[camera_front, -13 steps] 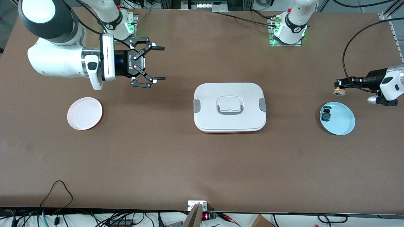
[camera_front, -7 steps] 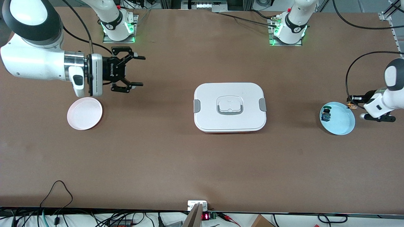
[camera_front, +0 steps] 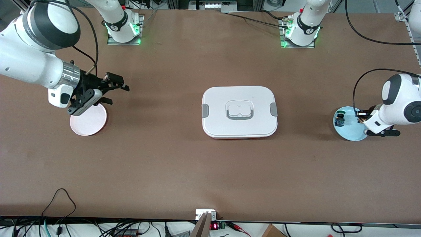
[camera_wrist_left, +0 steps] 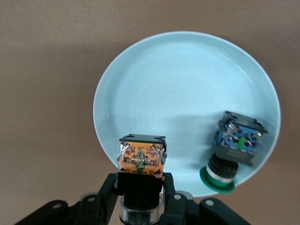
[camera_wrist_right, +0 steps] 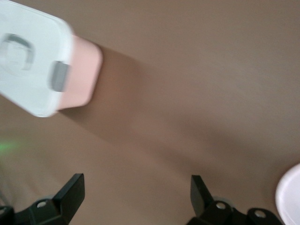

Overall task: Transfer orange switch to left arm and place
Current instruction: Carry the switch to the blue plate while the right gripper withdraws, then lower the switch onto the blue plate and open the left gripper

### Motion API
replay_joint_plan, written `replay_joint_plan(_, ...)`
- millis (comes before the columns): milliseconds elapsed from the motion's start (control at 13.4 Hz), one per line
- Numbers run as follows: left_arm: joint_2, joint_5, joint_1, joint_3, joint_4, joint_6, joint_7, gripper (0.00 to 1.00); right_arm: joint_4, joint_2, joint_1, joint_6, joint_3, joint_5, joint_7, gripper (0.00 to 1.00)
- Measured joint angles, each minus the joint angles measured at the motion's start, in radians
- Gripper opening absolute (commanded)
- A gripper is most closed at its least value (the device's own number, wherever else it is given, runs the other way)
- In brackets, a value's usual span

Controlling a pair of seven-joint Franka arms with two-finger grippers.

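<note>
left tool (camera_wrist_left: 140, 199) gripping orange switch (camera_wrist_left: 141, 159) (right tool (camera_wrist_right: 136, 199) agape)

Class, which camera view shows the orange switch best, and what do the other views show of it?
The left wrist view: the orange switch fills the foreground, clamped by the left gripper above the blue plate. The front view shows only a tiny orange-tan speck at the left gripper. The right wrist view does not show it.

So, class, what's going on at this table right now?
The left end effector holds the orange switch over the light blue plate, where a green-capped switch lies. The right end effector is open above the table by the pink plate. The white box sits shut between the plates.
</note>
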Motion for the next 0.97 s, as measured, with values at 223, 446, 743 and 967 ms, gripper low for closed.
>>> replay_joint_plan(223, 0.071, 0.045, -0.001, 0.000, 0.049, 0.001, -0.016, 0.00, 0.000, 0.013, -0.002, -0.041, -0.001, -0.217, 0.186, 1.00)
replay_joint_plan(446, 0.111, 0.068, -0.010, 0.000, 0.077, 0.002, -0.017, 0.01, 0.018, 0.015, -0.048, -0.097, -0.004, -0.292, 0.301, 1.00)
replay_joint_plan(743, 0.138, 0.100, -0.026, 0.000, 0.103, 0.002, -0.019, 0.91, 0.092, 0.014, -0.138, -0.122, -0.009, -0.390, 0.302, 1.00)
replay_joint_plan(967, 0.148, 0.101, -0.026, 0.000, 0.113, 0.002, -0.019, 1.00, 0.148, 0.009, -0.113, -0.139, -0.002, -0.468, 0.310, 1.00)
